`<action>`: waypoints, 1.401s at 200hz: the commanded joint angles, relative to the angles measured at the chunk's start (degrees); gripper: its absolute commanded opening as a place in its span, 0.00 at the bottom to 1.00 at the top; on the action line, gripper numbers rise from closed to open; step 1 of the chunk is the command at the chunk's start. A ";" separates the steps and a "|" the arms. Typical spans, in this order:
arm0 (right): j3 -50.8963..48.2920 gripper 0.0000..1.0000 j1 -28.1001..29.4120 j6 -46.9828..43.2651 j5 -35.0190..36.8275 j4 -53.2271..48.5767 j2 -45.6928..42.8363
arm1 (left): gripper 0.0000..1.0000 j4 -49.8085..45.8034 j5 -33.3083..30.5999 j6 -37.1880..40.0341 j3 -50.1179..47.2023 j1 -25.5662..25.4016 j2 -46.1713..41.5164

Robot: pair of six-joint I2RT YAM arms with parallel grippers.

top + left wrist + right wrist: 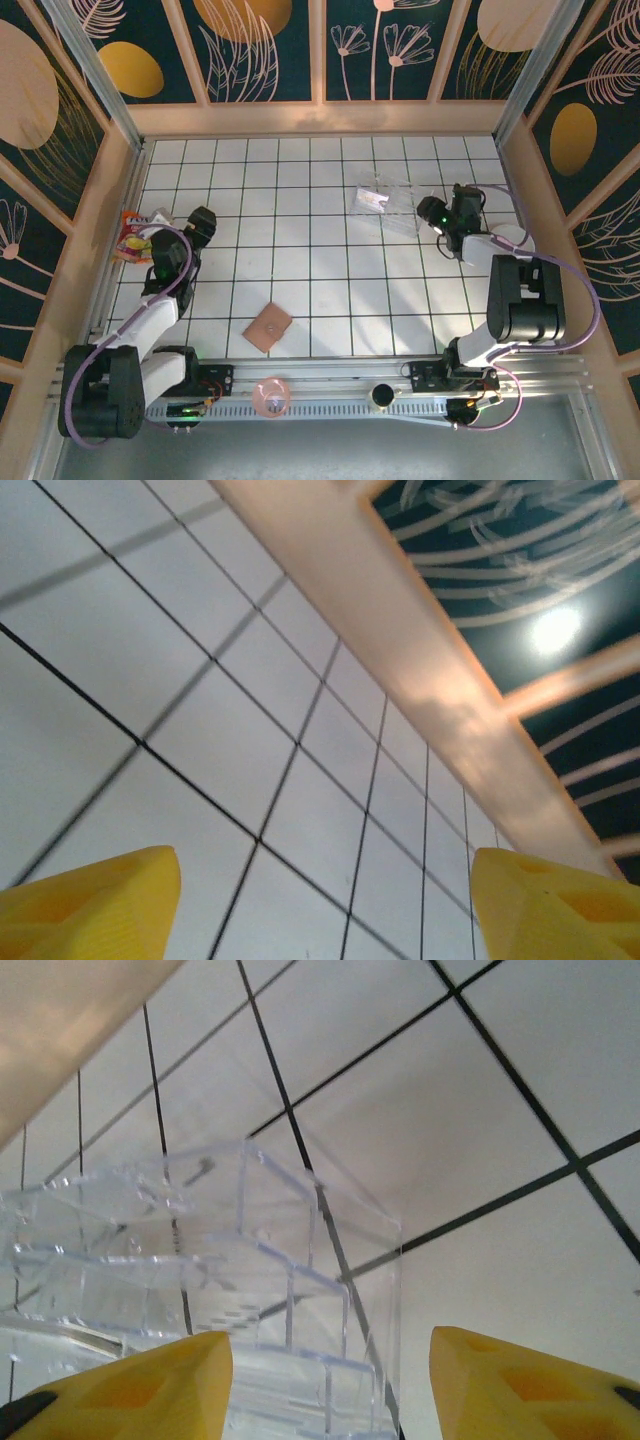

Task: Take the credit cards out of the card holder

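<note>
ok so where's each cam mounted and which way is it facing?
Top external: above and behind the bases, looking down on the tiled table; both arms, left gripper, right gripper and card holder show.
Left wrist: looks past its yellow fingers along bare tiles toward the wall rail.
Right wrist: looks past its yellow fingers at the clear tray.
Shared: top and right wrist views both show the clear tray.

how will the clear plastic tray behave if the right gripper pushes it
The clear plastic tray looks rigid, with thin straight walls, so it probably keeps its shape. Low and wide on the smooth tiled table, it likely slides rather than tips. Thin-walled, so probably light.
</note>
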 commanded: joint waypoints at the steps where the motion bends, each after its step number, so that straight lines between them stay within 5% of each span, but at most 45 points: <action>1: 1.06 0.53 0.43 -0.79 -1.74 -1.38 0.86 | 0.72 3.56 9.16 -0.71 -1.75 0.13 1.61; 36: 1.42 0.47 1.06 -0.99 -1.36 -1.12 2.74 | 0.61 3.94 11.71 0.59 -2.18 0.13 2.34; 169: 5.19 0.25 4.39 -3.52 -3.29 -5.82 9.11 | 0.62 -0.16 14.87 2.68 -0.99 -1.01 -0.20; 280: 5.29 0.22 17.74 -1.89 1.34 -6.94 9.98 | 0.63 -5.40 15.42 4.45 -0.51 -3.28 -4.28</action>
